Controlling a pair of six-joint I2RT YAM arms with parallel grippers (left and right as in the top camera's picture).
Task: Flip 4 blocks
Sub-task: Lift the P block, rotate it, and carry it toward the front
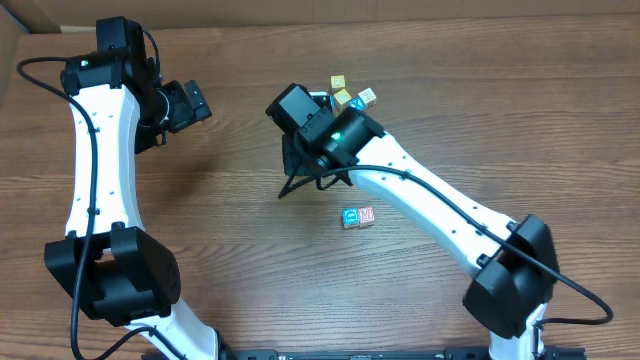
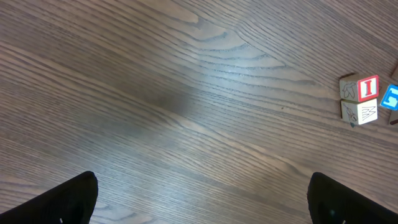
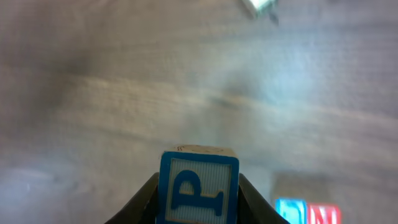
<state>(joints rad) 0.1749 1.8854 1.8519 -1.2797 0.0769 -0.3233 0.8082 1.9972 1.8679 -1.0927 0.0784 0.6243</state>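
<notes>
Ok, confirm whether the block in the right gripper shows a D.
No, the block clamped in the right gripper shows a blue P.

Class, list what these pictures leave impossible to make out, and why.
Overhead: the blue P block is hidden beneath the right arm's wrist; letters on the far cluster too small.
Right wrist: the blue and red pair is cut by the bottom edge.
Left wrist: a blue block is cut by the right edge.

I see bare counter [image 1: 230, 230] left of my right arm [image 1: 430, 205]; two blocks [image 1: 358, 217] sit close beside it, and a cluster of cubes [image 1: 352, 96] lies beyond.
</notes>
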